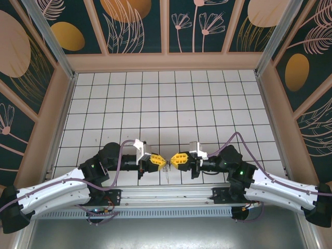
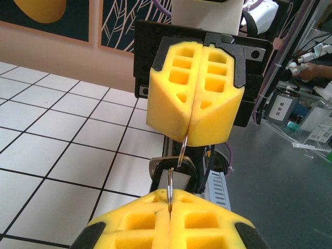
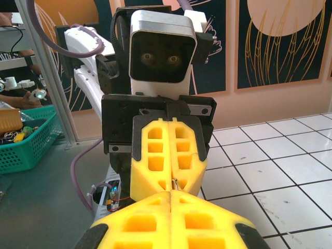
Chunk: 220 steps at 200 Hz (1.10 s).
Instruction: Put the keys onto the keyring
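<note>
Top view: both arms are folded inward over the near edge of the white tiled table [image 1: 155, 104], with the yellow finger blocks pointed at each other, tip to tip, just above the metal rail [image 1: 171, 194]. Left gripper [image 1: 160, 162]: jaws pressed together, no gap along the seam in its own wrist view [image 2: 169, 205]. Right gripper [image 1: 175, 160]: jaws likewise together, seam tight [image 3: 170, 199]. The keyring [image 2: 170, 181] is held in the air between the two sets of tips. One thin wire piece enters the seam of the left fingers and another the seam of the right fingers, so each gripper is clamped on its own piece. Behind the wires, a dark rounded loop [image 2: 155, 165] hangs just under the right gripper's tips. From the right wrist, only a small metal glint of wire shows where the two pairs of tips meet. From above, a thin pale sliver [image 1: 167, 175] hangs below the meeting point; it is too small to tell whether it is a key or the chain
</note>
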Tool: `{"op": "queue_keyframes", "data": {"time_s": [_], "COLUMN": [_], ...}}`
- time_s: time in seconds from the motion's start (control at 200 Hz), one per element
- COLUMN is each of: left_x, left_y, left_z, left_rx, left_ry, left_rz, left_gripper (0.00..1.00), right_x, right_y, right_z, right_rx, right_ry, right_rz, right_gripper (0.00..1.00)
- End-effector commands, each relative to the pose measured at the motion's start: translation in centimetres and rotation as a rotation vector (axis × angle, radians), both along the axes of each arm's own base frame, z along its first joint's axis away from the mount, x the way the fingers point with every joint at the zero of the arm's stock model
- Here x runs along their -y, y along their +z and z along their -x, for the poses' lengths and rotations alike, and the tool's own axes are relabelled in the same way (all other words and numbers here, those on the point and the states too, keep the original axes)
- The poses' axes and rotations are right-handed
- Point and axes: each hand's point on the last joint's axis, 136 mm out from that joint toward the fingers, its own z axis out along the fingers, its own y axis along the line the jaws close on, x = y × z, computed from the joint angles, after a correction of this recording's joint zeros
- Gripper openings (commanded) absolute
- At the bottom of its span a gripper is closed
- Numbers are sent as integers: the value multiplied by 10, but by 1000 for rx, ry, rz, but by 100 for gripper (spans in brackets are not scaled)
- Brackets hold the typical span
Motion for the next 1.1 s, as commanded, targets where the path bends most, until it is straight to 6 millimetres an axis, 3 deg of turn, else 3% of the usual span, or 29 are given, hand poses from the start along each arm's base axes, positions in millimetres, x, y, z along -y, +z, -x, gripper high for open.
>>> {"op": "queue_keyframes", "data": {"time_s": [0.0,1.096], "left_x": [0,1], "left_y": [27,26], "left_z": [1,1], "left_rx": [47,47], "left_ry": [-13,-10], "left_rz": [73,68], "left_gripper": [0,0], "right_x": [0,0], "right_y": [9,7], "right_z": [2,-1], "right_rx": [10,8], "right_ry": [3,-12], "right_rz": [-39,-38], "right_gripper": [0,0]}}
